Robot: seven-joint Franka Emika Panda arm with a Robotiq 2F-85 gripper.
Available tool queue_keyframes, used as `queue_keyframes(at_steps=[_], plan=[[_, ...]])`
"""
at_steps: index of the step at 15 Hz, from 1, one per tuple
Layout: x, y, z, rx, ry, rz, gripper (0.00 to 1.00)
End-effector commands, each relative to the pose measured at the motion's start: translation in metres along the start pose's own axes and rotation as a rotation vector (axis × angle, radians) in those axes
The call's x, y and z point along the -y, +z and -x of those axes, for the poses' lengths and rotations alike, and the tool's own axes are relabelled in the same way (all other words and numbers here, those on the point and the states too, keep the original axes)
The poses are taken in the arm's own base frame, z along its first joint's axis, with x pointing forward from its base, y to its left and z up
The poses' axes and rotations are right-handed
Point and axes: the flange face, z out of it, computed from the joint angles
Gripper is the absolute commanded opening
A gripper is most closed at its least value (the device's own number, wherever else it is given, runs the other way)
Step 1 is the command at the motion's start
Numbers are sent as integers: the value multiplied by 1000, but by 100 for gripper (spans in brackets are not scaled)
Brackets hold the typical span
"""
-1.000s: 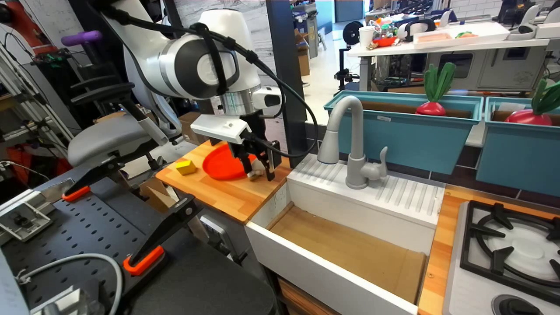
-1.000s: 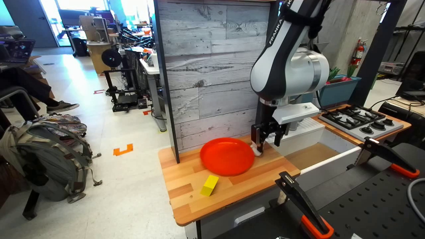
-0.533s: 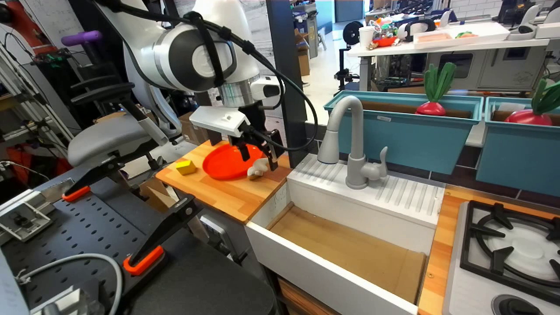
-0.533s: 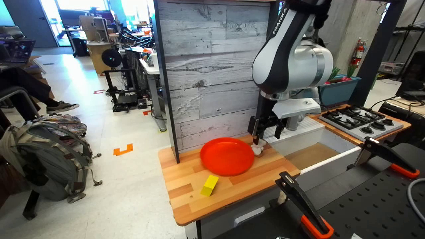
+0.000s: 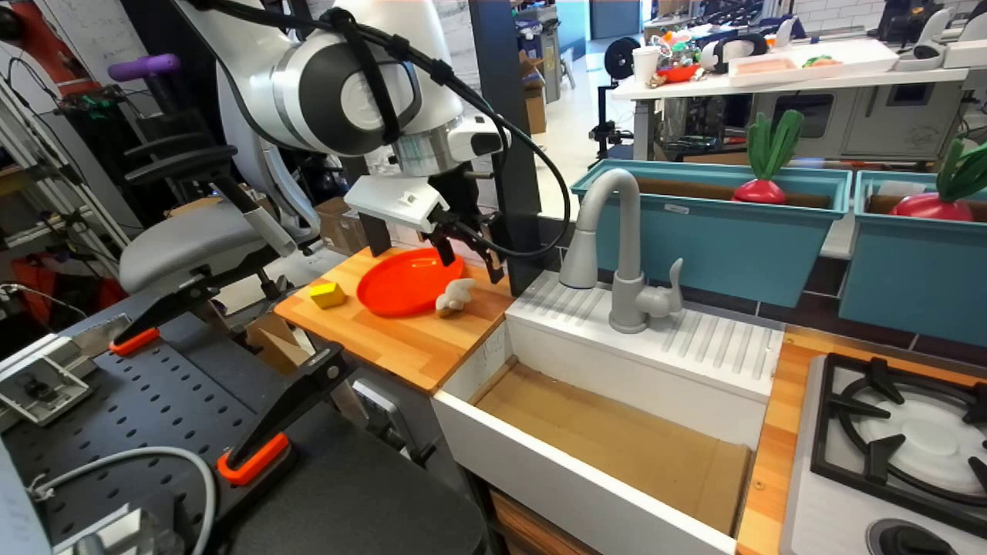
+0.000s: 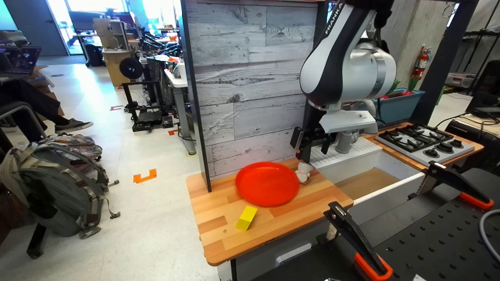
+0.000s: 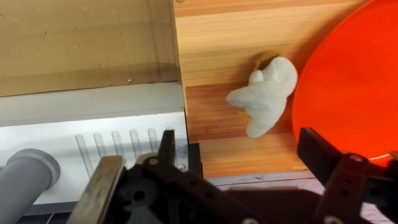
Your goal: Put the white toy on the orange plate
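Pale floor (image 6: 156, 226), plank wall (image 6: 254, 86) | wooden counter (image 6: 218, 203) | orange plate (image 6: 267, 184) on it | gripper (image 7: 238, 134) spread, above | white toy (image 7: 267, 99) on counter, just beside plate; wrist view: long axis upper right to lower left, lobe toward sink (image 5: 570, 486)

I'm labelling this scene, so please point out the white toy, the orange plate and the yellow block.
White toy (image 7: 266, 99), in the wrist view: middle of its body.
Orange plate (image 6: 267, 184), in an exterior view: its bare center.
Yellow block (image 6: 246, 217), in an exterior view: middle of its visible surface.
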Motion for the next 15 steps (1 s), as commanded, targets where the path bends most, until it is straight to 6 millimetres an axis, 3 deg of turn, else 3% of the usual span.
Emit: queue_keyframes(at_steps=[1, 9, 14, 15], plan=[[7, 4, -12, -37, 3, 3, 100], [14, 7, -2, 5, -26, -8, 100], [19, 19, 0, 37, -30, 2, 100], [19, 22, 0, 41, -30, 4, 75]])
